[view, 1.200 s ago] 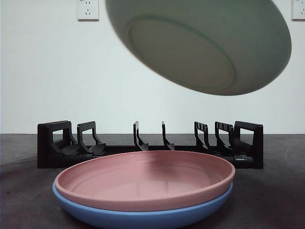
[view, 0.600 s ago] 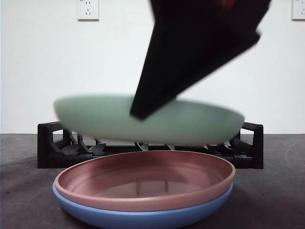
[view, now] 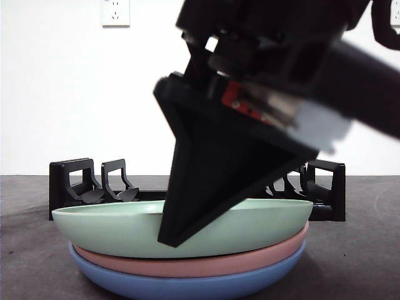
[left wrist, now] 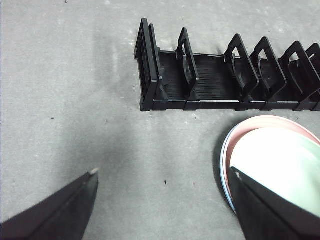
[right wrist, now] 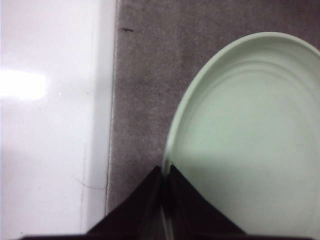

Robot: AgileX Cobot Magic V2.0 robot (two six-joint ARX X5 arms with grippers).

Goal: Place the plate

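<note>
Your right gripper (right wrist: 164, 172) pinched green plate (view: 125, 228) rim, jaws closed on edge, at plate's 7 o'clock in wrist view. Plate sat nested on pink plate (view: 206, 265), blue plate (view: 187, 287) beneath, stacked before rack (view: 75, 187). Left gripper (left wrist: 162, 185) gaped wide, empty, waiting aside.

We find no readable text, label, brand, number or sign in any of the views. The wall outlet (view: 115, 12) at the upper left of the front view carries no legible marking, and the red patch (view: 240, 103) on the arm near the centre of that view is too blurred for us to make out any lettering. The plates and the black rack show plain surfaces with no print that we can read.
</note>
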